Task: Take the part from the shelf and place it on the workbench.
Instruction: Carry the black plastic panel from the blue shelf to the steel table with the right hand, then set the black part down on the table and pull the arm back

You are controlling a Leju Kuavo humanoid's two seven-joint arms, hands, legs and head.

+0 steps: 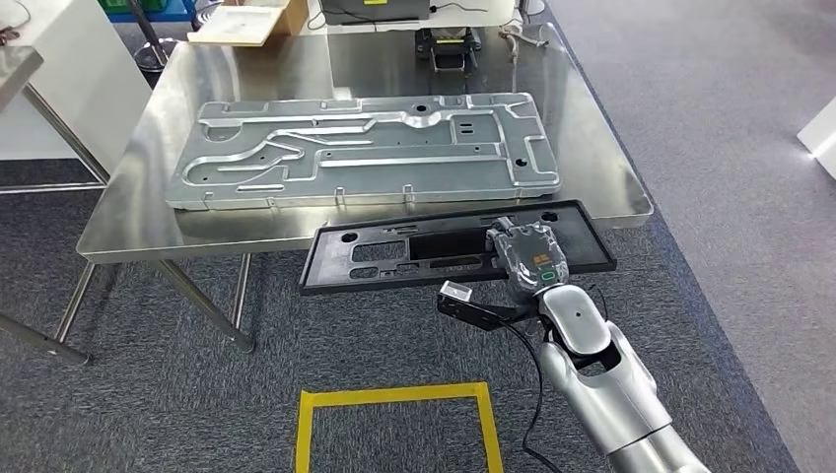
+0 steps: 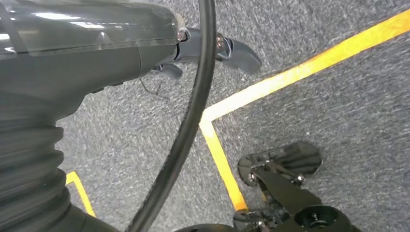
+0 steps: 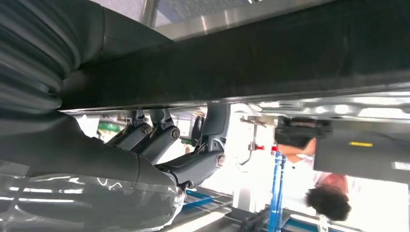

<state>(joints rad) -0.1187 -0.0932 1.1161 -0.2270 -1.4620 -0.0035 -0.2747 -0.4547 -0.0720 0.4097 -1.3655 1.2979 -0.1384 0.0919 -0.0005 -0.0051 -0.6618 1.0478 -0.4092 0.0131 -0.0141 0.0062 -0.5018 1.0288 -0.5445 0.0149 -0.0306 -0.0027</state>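
The part is a flat black rectangular panel (image 1: 394, 258) with several cutouts. My right hand (image 1: 530, 254) grips it at its right portion and holds it level at the front edge of the steel workbench (image 1: 128, 217), mostly over the carpet. In the right wrist view the dark fingers (image 3: 193, 145) curl under the black panel (image 3: 290, 53), with the thumb side hidden behind it. My left hand (image 2: 217, 48) hangs over the carpet with its fingers apart and nothing in them.
A large silver machined plate (image 1: 365, 148) lies across the middle of the workbench top. A black device (image 1: 449, 44) and a cardboard box (image 1: 246, 20) sit at the back. Yellow tape (image 1: 394, 396) marks a square on the floor. A person (image 3: 329, 193) stands beyond the table.
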